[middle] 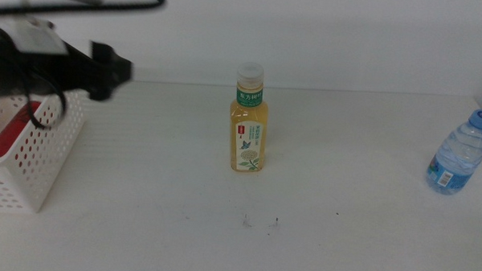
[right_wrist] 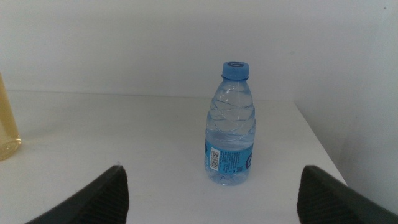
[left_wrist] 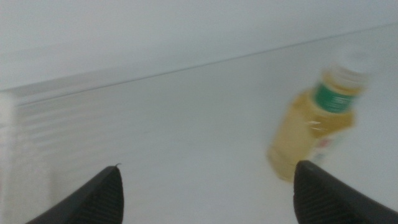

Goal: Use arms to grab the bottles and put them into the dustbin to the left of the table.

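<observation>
While its jaws stand wide apart and empty, the left end effector (middle: 119, 71) hangs above the dustbin (middle: 43, 157) at the tabletop's (middle: 245, 240) left edge. Something red shows inside that dustbin. Mid-tabletop, the yellow tea bottle (middle: 249, 120) stands upright, with nothing between it and the arm. Only its wrist view shows the right end effector (right_wrist: 211, 190), likewise spread and empty, facing the upright water bottle (right_wrist: 231, 124) near the right edge.

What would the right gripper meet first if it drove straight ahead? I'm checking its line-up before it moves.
Probably the small clear blue-capped water bottle, standing upright and roughly centred beyond the open right gripper; nothing shows between them, though depth is unclear.
</observation>
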`<action>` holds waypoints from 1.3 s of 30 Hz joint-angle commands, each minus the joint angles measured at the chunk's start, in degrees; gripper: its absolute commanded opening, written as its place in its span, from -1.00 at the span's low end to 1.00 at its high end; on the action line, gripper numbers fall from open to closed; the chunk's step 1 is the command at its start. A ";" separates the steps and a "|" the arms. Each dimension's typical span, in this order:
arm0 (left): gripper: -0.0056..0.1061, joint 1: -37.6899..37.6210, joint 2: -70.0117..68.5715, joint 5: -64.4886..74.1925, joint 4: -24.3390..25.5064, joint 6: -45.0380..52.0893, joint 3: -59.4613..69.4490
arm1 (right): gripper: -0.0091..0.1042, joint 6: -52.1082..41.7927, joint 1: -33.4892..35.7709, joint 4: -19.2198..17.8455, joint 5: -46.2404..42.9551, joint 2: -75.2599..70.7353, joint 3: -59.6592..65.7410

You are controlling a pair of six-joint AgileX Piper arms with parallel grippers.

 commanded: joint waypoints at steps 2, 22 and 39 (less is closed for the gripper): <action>0.78 -4.28 -1.28 -3.53 -0.71 0.45 2.46 | 0.55 -0.09 -0.33 -0.48 -0.66 -0.21 0.20; 0.78 -20.56 -2.25 -33.17 23.15 -22.34 18.27 | 0.55 -0.09 -0.33 -0.48 -0.66 -0.21 0.20; 0.78 -20.56 -2.25 -37.10 25.56 -22.95 20.21 | 0.55 -0.09 -0.33 -0.48 -0.66 -0.21 0.20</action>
